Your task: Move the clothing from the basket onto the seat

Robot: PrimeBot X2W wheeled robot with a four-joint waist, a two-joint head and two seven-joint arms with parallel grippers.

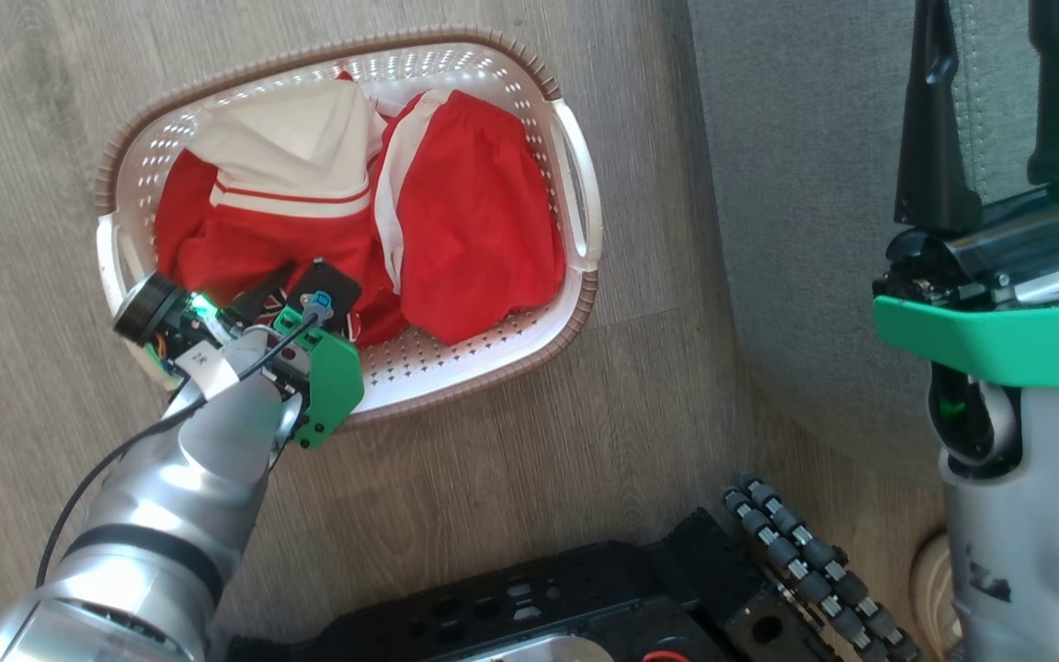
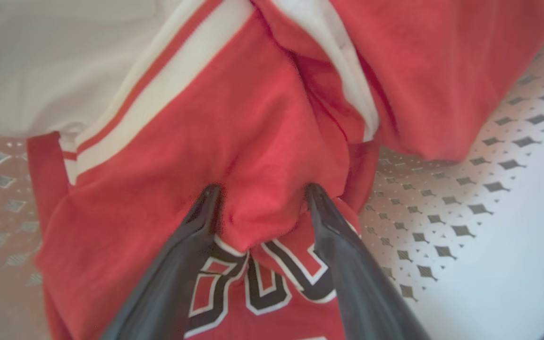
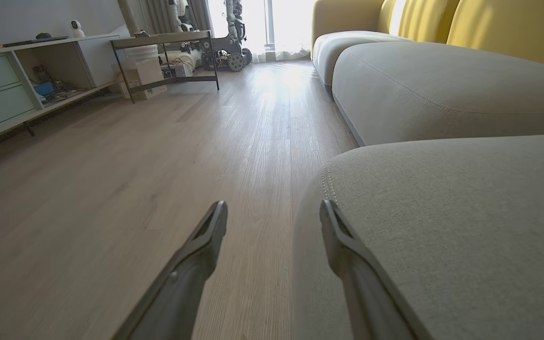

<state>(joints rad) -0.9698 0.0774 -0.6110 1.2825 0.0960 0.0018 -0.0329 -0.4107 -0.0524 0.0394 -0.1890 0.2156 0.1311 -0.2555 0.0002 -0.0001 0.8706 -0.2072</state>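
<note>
**Head view, near to far.** At 6 o'clock the black robot base (image 1: pixel 539 598) stands on the wood-plank floor (image 1: pixel 585 441). From 7 o'clock the left arm reaches into the laundry basket (image 1: pixel 493 379), which stands on the floor at 11 o'clock.

The left tool (image 2: pixel 262 189) is released. Its dark fingers (image 2: pixel 191 245) are spread, with the tips pressed into the red jersey (image 2: pixel 253 141). A fold of cloth bulges between them, above the black-and-white lettering (image 2: pixel 262 283).

Both garments lie inside the basket. The jersey, with a white panel and striped trim, lies toward 9 o'clock. The red shorts (image 1: pixel 483 230), trimmed in white, lie toward 3 o'clock and meet the jersey at the middle.

At 3 o'clock the right tool (image 3: pixel 273 204) is likewise released, fingers apart and holding nothing. It hangs over the edge of the grey seat (image 3: pixel 442 226), which lies near the basket with a strip of floor between them.

**Right wrist view.** Beyond the seat, at 1 o'clock, lie a second grey cushion (image 3: pixel 418 89) and yellow backrests (image 3: pixel 503 28).
</note>
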